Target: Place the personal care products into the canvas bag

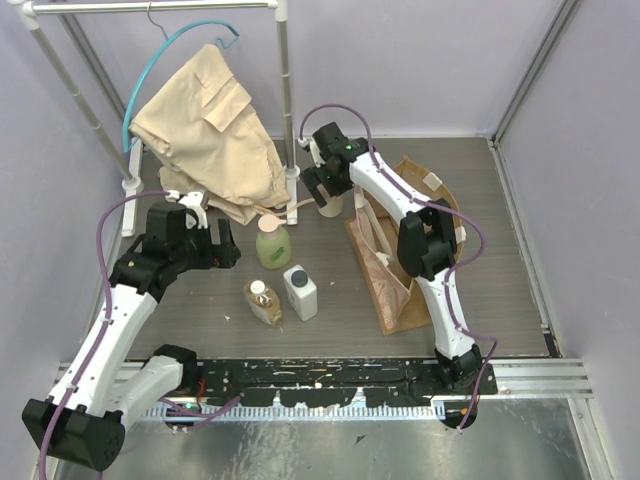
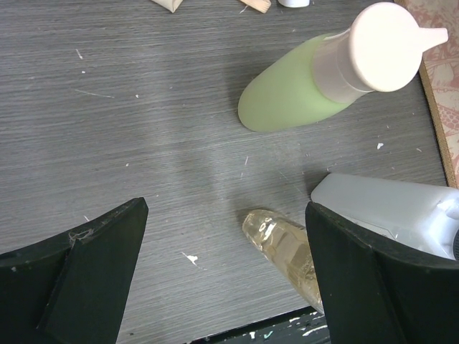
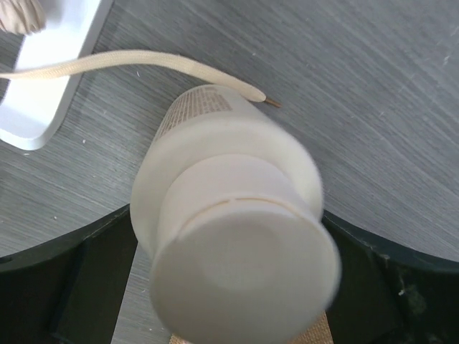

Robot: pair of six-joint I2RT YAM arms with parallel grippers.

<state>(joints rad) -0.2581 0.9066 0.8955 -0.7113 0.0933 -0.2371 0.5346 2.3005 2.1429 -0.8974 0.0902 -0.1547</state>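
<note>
While the cream round-capped plastic bottle [image 3: 237, 236] stood on the dark grey wood-grain table [image 1: 500, 250] beside the white rack foot [image 3: 50, 79], the right gripper [image 3: 229, 287] straddled it with its black fingers fully spread; whether they touched it could not be told. The translucent green-yellow bottle [image 2: 294, 93], the amber white-capped bottle [image 2: 283, 251] and the white rectangular black-capped bottle [image 2: 387, 208] clustered left of the tan canvas bag [image 1: 375, 265]. Just beside them the left gripper [image 2: 226, 272] gaped wide and empty.

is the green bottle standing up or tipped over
Upright. The green bottle stands on its base on the table, its pale cap pointing up.
</note>
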